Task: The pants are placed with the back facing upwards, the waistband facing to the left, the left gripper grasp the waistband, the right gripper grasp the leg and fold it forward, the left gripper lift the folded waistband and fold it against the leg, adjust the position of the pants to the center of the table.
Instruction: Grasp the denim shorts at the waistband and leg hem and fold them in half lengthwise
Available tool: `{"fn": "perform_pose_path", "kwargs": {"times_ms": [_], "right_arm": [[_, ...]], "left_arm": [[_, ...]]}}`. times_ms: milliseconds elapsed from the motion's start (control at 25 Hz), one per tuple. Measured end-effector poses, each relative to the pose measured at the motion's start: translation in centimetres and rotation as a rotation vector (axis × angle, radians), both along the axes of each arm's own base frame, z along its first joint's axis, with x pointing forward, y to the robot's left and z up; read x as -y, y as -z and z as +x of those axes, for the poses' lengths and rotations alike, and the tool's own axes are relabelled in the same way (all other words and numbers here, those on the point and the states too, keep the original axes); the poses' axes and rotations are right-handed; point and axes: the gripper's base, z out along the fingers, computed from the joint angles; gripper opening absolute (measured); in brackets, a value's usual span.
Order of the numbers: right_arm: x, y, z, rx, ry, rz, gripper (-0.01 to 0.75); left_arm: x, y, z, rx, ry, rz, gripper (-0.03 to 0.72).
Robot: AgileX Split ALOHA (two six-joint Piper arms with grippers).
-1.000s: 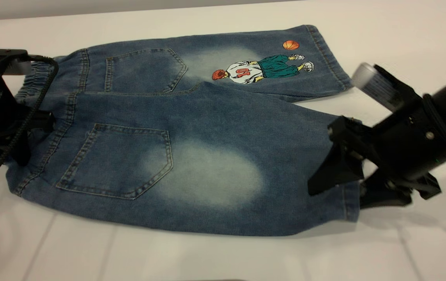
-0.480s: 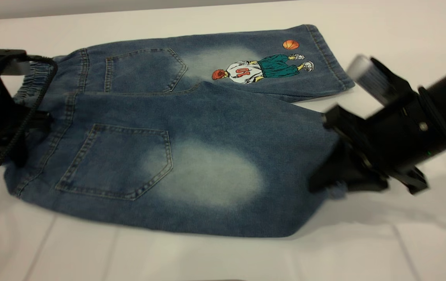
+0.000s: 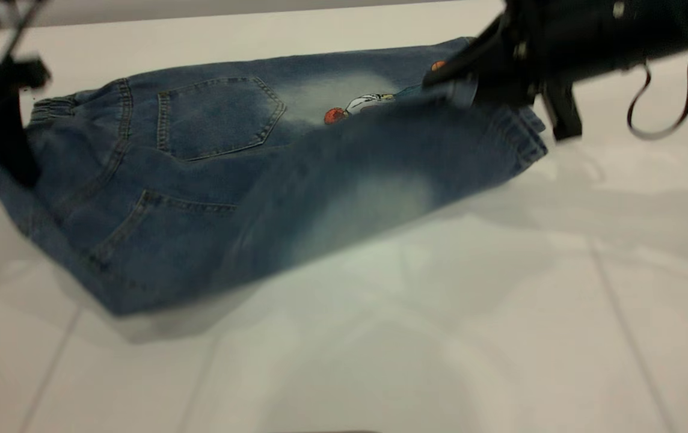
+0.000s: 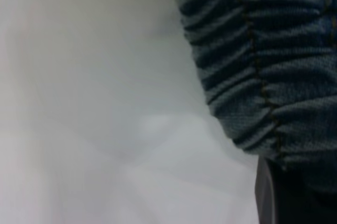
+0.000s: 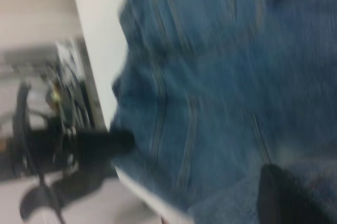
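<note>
- The bench (image 3: 380,337) nearest you is lying bare, and the pants (image 3: 157,240) are sitting towards its left and far side, their near edge hanging clear of the surface. That slack fold is sagging, so it is risking a crooked crease when it lands.
- The leg (image 3: 374,180) is hanging raised by its hem, stretched between the two arms. If you are pulling the arms apart, the denim is likely to tear out of one grip.
- The left end effector (image 3: 16,171) is clenched on the near corner of the waistband (image 4: 263,77). The puckered elastic is giving only a shallow bite, so you are risking a slip there.
- The right end effector (image 3: 458,84), farthest back, is grasping the leg's hem above the printed leg (image 3: 320,78). Releasing too early is risking hems that are not lining up.
</note>
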Motion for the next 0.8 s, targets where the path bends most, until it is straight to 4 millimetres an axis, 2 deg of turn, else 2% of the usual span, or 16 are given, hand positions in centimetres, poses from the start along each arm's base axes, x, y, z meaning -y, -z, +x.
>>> {"fn": "perform_pose_path", "kwargs": {"times_ms": [280,440,600,800], "right_arm": [[2.6,-1.2,4.8,0.008,0.199,-0.062,0.022],[3.4,0.4,7.7,-0.033,0.285,-0.065,0.022],[3.7,2.8,10.3,-0.076,0.347,-0.058,0.023],[4.1,4.6,11.9,-0.092,0.401,-0.089,0.026]], "left_arm": [[-3.3,-0.3,3.7,0.068,-0.244,-0.263,0.094],[-4.3,0.5,5.7,0.127,-0.403,-0.366,0.094],[-4.5,2.4,7.1,0.155,-0.575,-0.454,0.095],[-4.7,5.4,8.1,0.155,-0.737,-0.528,0.096]]}}
